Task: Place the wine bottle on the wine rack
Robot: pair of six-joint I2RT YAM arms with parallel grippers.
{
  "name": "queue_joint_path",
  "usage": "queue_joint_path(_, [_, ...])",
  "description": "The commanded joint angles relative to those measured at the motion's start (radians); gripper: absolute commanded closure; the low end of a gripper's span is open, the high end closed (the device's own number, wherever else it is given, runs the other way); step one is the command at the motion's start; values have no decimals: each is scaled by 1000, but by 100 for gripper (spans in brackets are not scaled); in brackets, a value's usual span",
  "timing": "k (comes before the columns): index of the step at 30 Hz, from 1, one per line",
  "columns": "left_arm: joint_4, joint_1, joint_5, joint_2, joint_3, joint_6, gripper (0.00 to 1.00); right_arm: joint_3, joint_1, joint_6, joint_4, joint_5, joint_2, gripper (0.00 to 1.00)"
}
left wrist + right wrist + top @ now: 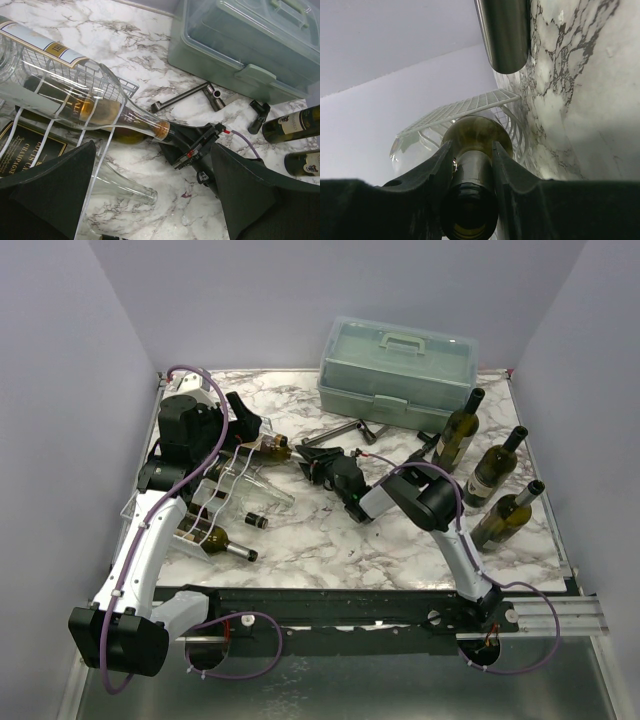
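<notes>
Wine bottle (100, 107) pinched at the neck by right gripper (472, 160), lying across wine rack (465, 107) — likely to roll off if released off-cradle. Left gripper (152, 170) spread wide, empty.

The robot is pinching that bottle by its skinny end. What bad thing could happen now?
1. The right gripper holds the green glass bottle only at its neck, so the body could twist or slip on the white wire rack.
2. A dark champagne bottle already lies in the rack close by; sliding the green one might knock glass against glass.
3. The left gripper hangs open right above the rack and could bump it.
</notes>
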Motion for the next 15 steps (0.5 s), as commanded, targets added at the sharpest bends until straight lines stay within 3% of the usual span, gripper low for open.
queue_joint_path(1, [21,-3,23,-11,0,-8,1,72,13,132,104,59,19,98])
queue_joint_path(4, [21,-2,19,-13,0,-6,1,100,23,143,78,62,32,94])
queue_joint_path(15, [20,-3,13,-16,-1,-3,1,148,51,186,9,96,57,93])
